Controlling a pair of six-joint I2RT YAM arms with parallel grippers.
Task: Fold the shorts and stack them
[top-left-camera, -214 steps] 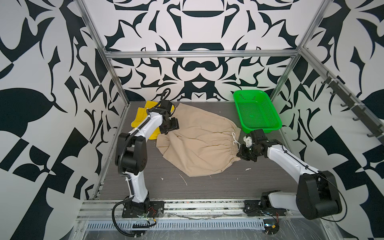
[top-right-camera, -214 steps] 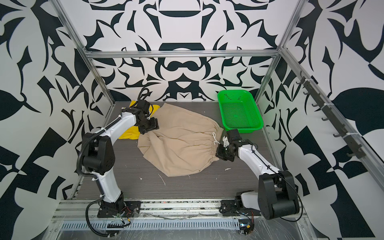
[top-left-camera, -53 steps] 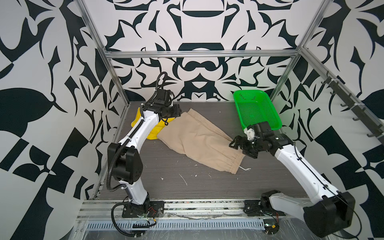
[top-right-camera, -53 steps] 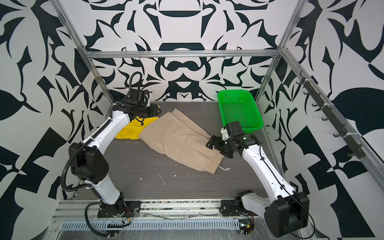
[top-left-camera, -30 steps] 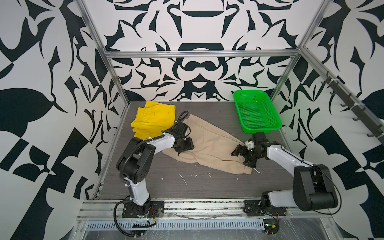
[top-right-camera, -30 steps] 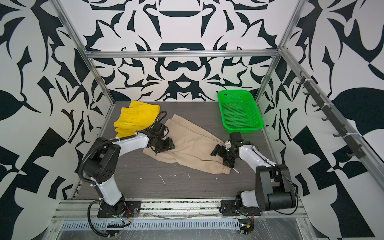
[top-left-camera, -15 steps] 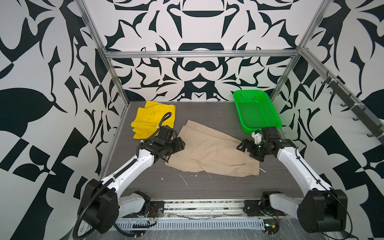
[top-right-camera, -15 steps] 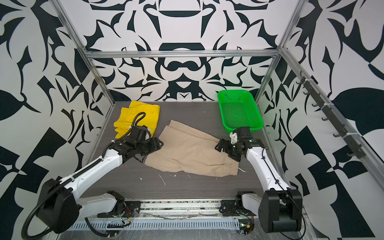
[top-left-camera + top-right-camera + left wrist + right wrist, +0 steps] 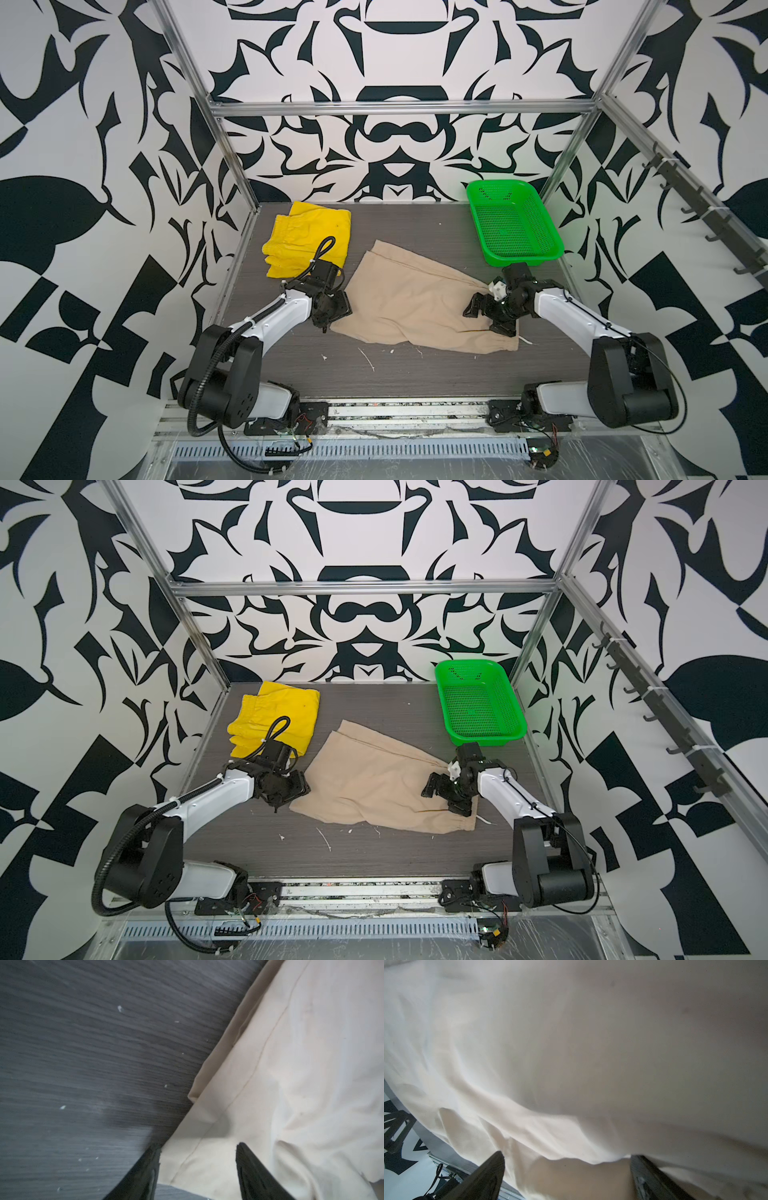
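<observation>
The beige shorts [image 9: 415,303] lie folded flat across the middle of the dark table, their gathered waistband at the front right. The yellow shorts [image 9: 307,232] lie folded at the back left. My left gripper [image 9: 332,311] is low at the beige shorts' left corner. In the left wrist view it [image 9: 197,1150] is open, and the hemmed cloth corner [image 9: 207,1130] lies flat between the jaws. My right gripper [image 9: 488,318] hovers over the waistband end. It [image 9: 566,1156] is wide open, with beige cloth [image 9: 571,1064] filling that view.
A green perforated basket [image 9: 513,224] stands at the back right, just behind the right wrist. White lint specks [image 9: 368,359] dot the table [image 9: 415,374] in front of the shorts. Patterned walls and metal frame posts close in both sides.
Both grippers have come a little toward the front and lower over the two ends of the beige shorts. The shorts lie much as they did half a second ago.
</observation>
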